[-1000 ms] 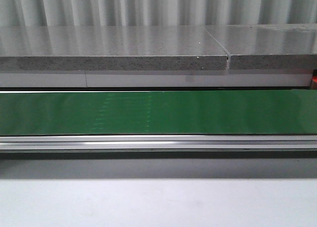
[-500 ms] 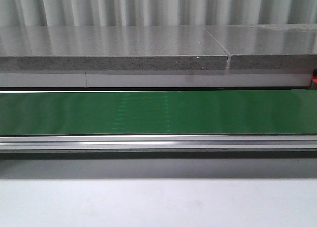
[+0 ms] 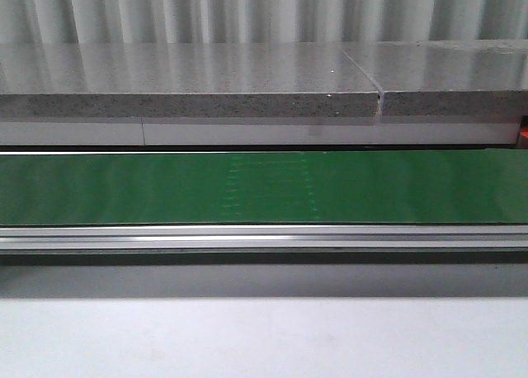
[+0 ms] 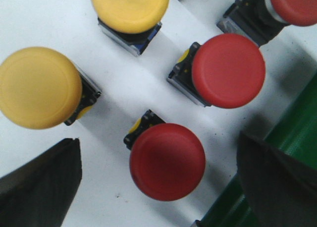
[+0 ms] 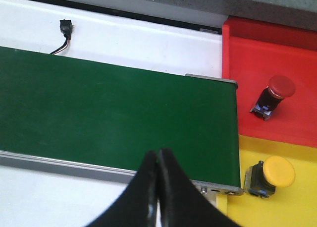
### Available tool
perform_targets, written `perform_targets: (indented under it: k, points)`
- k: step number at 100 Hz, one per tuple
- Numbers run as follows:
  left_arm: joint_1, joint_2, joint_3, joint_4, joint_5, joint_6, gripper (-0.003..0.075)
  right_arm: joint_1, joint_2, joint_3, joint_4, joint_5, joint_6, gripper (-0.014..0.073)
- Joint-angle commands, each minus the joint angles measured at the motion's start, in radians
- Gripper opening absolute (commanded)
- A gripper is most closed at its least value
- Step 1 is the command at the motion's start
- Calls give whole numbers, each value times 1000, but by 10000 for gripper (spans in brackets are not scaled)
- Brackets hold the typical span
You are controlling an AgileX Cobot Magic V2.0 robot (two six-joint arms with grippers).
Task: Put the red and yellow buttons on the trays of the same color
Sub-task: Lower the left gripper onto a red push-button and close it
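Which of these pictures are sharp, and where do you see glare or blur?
Front view: sharp, soft glare streaks on the grey shelf. Left wrist view: the yellow button at the edge is blurred, the red button fairly sharp. Right wrist view: clear and evenly lit, the dark shut jaws slightly soft.

The left gripper (image 4: 158,182) has its jaws spread wide, the two dark fingers (image 4: 42,185) standing well apart at about 8 and 4 o'clock in the left wrist view, with nothing held between them. The right gripper (image 5: 157,160) has its two dark fingers (image 5: 143,192) pressed together so that the tips meet at a point toward 12 o'clock in the right wrist view, with nothing visible between them. Neither arm nor gripper shows in the front view.
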Motion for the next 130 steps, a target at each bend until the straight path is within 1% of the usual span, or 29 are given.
perform_targets:
  k: [1,37,45,49,50,54,58,61,63,66,76,83,88,110,130]
  points:
    - [3,-25,-29,-9,-36,-9,599,0,-4,-23,3,-61,-9,-67]
    - [3,27,-29,-15,-27,-9,598,0,-4,-23,3,-61,-9,-67]
    - [3,27,-29,-15,-27,-9,566,0,-4,-23,3,-61,-9,-67]
    - [3,27,-29,-15,-27,-9,522,0,-4,-23,3,-61,-9,-67]
    - [3,27,-29,-15,-27,-9,522,0,-4,-23,3,-61,-9,-67]
    - [3,27,-29,-15,-27,-9,470,0,-4,-23,3,-61,-9,-67]
    - [3,27,-29,-15,-27,-2,400,0,-4,-23,3,-61,-9,-67]
    - [3,27,-29,-15,-25,0,368,0,-4,-23,3,-61,-9,-67]
    - [3,27,-29,-15,-24,2,324,0,-4,-23,3,-61,-9,-67]
    - [3,27,-29,-15,-23,4,291,0,-4,-23,3,-61,-9,-67]
    - [3,19,-29,-17,-23,20,127,0,-4,-23,3,-61,-9,-67]
    - [3,14,-31,-17,-19,24,29,0,-4,-23,3,-61,-9,-67]
    - [3,4,-31,-18,-15,24,-20,0,-4,-23,3,-61,-9,-67]
    - [3,-72,-31,-18,22,40,-19,0,-4,-23,3,-61,-9,-67]
    - [-18,-220,-31,-20,36,89,-20,0,-4,-23,3,-61,-9,-67]
